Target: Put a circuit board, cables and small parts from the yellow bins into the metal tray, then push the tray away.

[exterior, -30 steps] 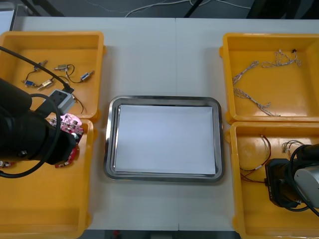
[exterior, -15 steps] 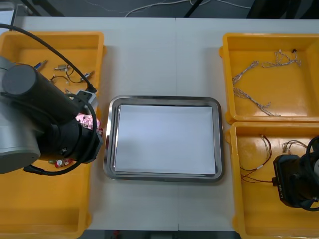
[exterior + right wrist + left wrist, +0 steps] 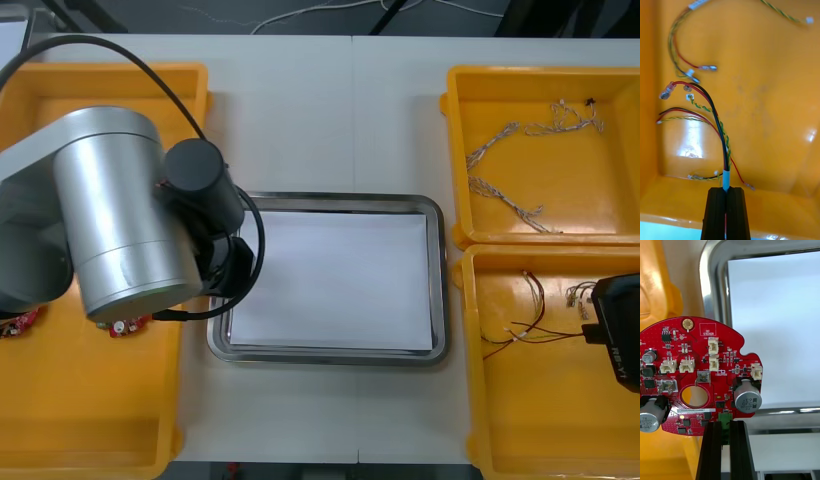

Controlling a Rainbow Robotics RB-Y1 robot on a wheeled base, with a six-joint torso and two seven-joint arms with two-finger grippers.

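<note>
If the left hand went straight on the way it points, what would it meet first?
Probably the tray's near-left rim, which lies right behind the board that the left hand holds; depth is unclear.

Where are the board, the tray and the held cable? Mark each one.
board (image 3: 692,348): left wrist view, red face above its hole, held by the left gripper (image 3: 725,423).
tray (image 3: 340,198): front view, far rim.
cable (image 3: 726,177): right wrist view, white sleeve just above the right gripper (image 3: 726,189).

Shiny metal tray (image 3: 326,203) rim; glossy plastic yellow bins (image 3: 560,400).
</note>
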